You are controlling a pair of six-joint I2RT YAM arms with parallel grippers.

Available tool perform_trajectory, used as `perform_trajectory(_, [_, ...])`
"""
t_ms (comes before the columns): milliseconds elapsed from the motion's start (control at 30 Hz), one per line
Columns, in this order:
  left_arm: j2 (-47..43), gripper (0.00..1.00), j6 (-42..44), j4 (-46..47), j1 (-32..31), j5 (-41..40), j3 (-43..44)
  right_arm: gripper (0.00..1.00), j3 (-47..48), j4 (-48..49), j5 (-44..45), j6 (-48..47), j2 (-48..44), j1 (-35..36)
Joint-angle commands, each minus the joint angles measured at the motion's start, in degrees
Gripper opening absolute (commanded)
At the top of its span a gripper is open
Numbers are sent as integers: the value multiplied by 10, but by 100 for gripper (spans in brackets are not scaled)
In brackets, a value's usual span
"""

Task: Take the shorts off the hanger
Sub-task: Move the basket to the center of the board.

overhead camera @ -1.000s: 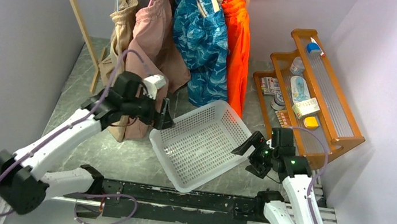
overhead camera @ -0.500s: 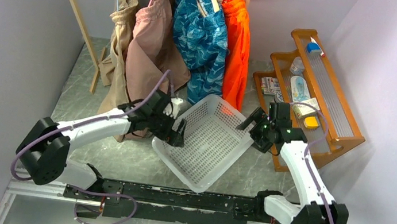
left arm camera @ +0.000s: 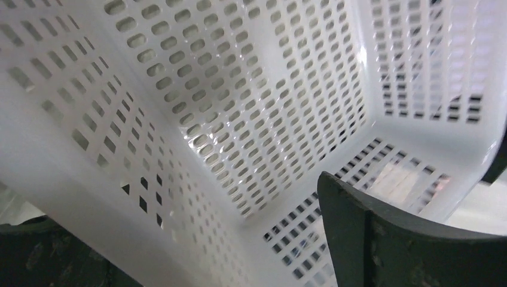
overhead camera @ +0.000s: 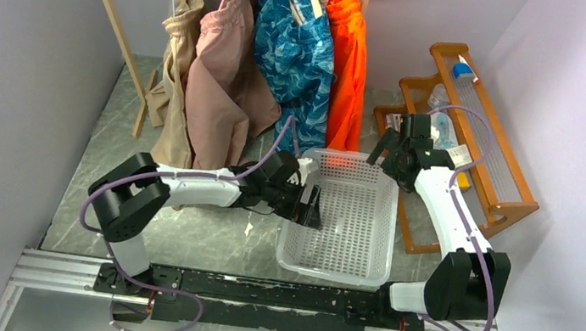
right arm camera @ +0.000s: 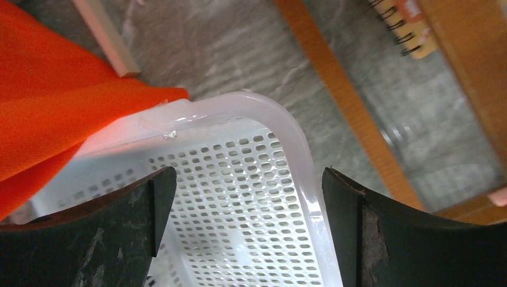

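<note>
Four pairs of shorts hang at the back: tan [overhead camera: 179,31], pink [overhead camera: 224,79], blue patterned [overhead camera: 295,55] and orange [overhead camera: 352,62]. A white perforated basket [overhead camera: 380,228] lies below them. My left gripper [overhead camera: 310,206] is open astride the basket's left wall [left arm camera: 107,173], with one finger [left arm camera: 406,239] inside the basket. My right gripper [overhead camera: 381,151] is open over the basket's far right corner [right arm camera: 281,119], its fingers [right arm camera: 370,227] on either side of the rim. The orange shorts' hem [right arm camera: 54,113] touches the basket's far rim, left of my right gripper.
A wooden shelf rack [overhead camera: 517,195] with small items stands right of the basket, close to my right arm. A slanted wooden leg [overhead camera: 113,13] of the clothes rack stands at the back left. Grey walls close in both sides.
The basket has slid right and turned square to the table. My left arm stretched right with it. My right gripper moved up and back to the basket's far right corner.
</note>
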Motion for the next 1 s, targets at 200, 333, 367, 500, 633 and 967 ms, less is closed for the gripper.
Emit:
perform_trajectory(200, [58, 83, -155, 187, -8, 4, 61, 100, 56, -28, 95, -71, 21, 0])
perform_trajectory(333, [48, 89, -153, 136, -8, -67, 72, 100, 100, -32, 59, -84, 88, -9])
perform_trajectory(367, [45, 90, -148, 122, -8, -83, 77, 100, 112, -32, 51, -82, 106, -12])
perform_trajectory(500, [42, 93, -122, 74, -8, -109, 104, 100, 153, -20, 66, -84, 157, -16])
perform_trajectory(633, [57, 94, -115, 87, -8, -59, 114, 100, 197, -30, 101, -98, 182, -18])
perform_trajectory(967, [48, 94, -134, 84, -12, -49, 79, 100, 268, -98, 126, -116, 197, -18])
